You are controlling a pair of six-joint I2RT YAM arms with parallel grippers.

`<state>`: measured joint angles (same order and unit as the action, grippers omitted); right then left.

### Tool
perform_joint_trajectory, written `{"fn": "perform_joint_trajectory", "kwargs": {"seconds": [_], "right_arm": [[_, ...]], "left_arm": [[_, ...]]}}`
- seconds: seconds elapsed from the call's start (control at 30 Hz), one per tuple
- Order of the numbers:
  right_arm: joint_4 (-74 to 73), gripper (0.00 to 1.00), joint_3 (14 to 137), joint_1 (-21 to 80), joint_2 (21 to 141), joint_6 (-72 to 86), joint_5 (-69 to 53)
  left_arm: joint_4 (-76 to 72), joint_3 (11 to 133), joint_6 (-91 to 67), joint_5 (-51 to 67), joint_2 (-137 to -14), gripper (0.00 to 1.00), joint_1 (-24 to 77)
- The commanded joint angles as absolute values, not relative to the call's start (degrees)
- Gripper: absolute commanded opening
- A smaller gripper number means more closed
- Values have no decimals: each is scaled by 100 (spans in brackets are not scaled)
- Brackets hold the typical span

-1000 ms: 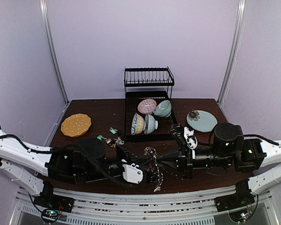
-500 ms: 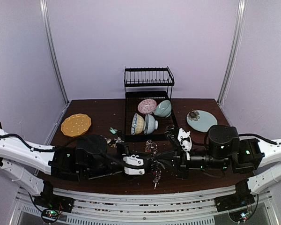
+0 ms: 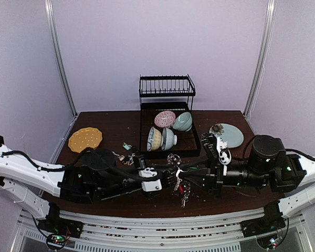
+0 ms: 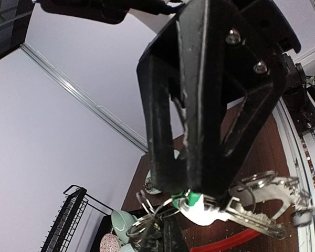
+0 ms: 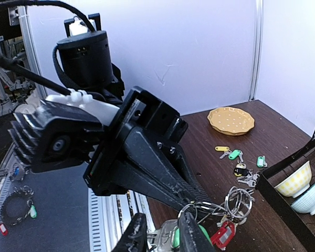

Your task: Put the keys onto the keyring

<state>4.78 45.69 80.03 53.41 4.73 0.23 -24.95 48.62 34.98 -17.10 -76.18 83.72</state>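
The keyring [image 3: 179, 185] hangs above the table's front middle as a bunch of split rings [image 5: 239, 201], a red tag [image 5: 223, 234] and silver keys [image 4: 252, 211]. Its red sleeve [image 4: 235, 242] shows low in the left wrist view. My left gripper [image 3: 169, 181] is shut on the ring wire beside a green-tagged key [image 4: 193, 199]. My right gripper [image 5: 163, 237] faces it from the right. Its jaws stand apart around a silver key and green tag, without pinching them. More tagged keys [image 5: 236, 157] lie loose on the table.
A black dish rack [image 3: 167, 113] with several bowls stands at the back centre. A yellow plate [image 3: 85, 139] lies at the back left and a teal plate [image 3: 228, 135] at the back right. The loose keys [image 3: 125, 155] lie left of the rack.
My right gripper's jaws have parted from shut. Both grippers and the hanging bunch have shifted to the right and slightly away from the table's front edge.
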Motion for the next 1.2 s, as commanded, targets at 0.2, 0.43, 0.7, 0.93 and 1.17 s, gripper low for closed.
{"fn": "perform_joint_trajectory", "kwargs": {"seconds": [0.2,0.43,0.7,0.93,1.17], "right_arm": [[386,32,4780,8022,4806,215,-656],[-401,35,5482,7845,4876,-251,-483],[-2779,40,6624,7581,5610,-1952,-935],[-4406,40,7899,7234,6609,-3030,-1520],[-4339,26,7974,7208,6857,-3240,-1412]], "left_arm": [[-3216,4739,3394,-1558,-7559,0,8385],[-3210,4716,3412,-1416,-7520,0,8385],[-3171,4581,3450,-740,-7270,0,8385],[-2720,4751,3433,-578,-7220,0,8385],[-2616,4751,3419,-532,-7148,0,8384]]}}
